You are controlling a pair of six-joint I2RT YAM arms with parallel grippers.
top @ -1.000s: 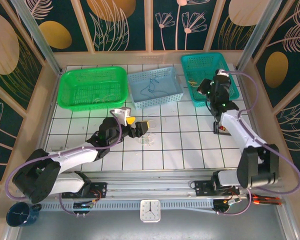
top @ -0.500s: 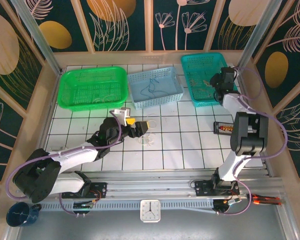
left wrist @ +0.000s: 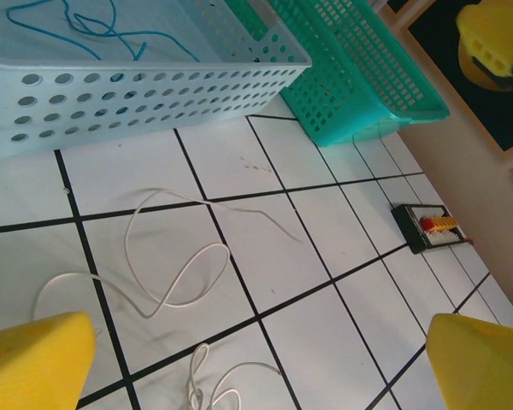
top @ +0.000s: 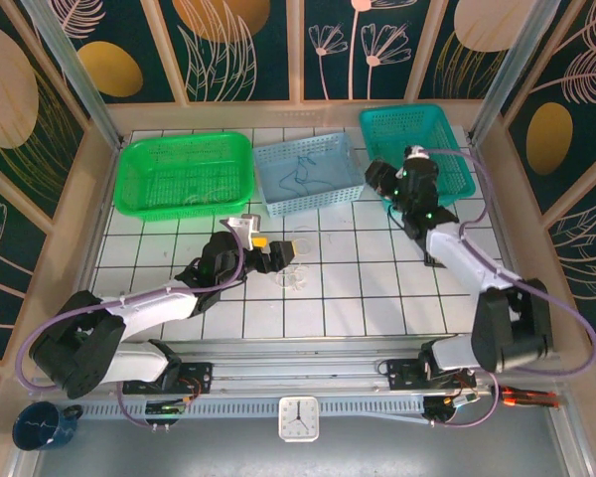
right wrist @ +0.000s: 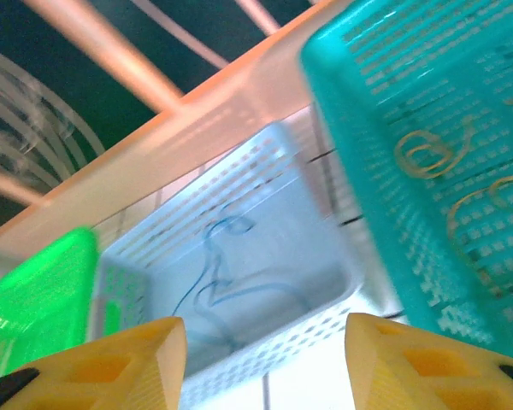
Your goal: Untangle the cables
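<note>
Cables spread over tiles and baskets; both grippers open and empty.
From the left wrist, a whitish cable [left wrist: 167, 273] is seen looped on the tiles [left wrist: 325, 325] just ahead of the wide-spread left gripper [left wrist: 256, 359]. From the right wrist, a yellow-tan cable [right wrist: 427, 154] is seen in the teal basket [right wrist: 350, 102] and a blue cable [right wrist: 214, 273] in the pale blue basket [right wrist: 308, 316], beyond the parted right gripper [right wrist: 265, 359].

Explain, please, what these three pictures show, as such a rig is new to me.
Two robot arms with two-finger grippers stand at a white tiled table. One picture looks down from above; the others come from cameras on each wrist. The left gripper is open over a thin whitish cable on the tiles. The right gripper, open and holding nothing, hangs by a light-blue plastic basket with a dark blue cable and a teal plastic basket with yellow-tan cables.
</note>
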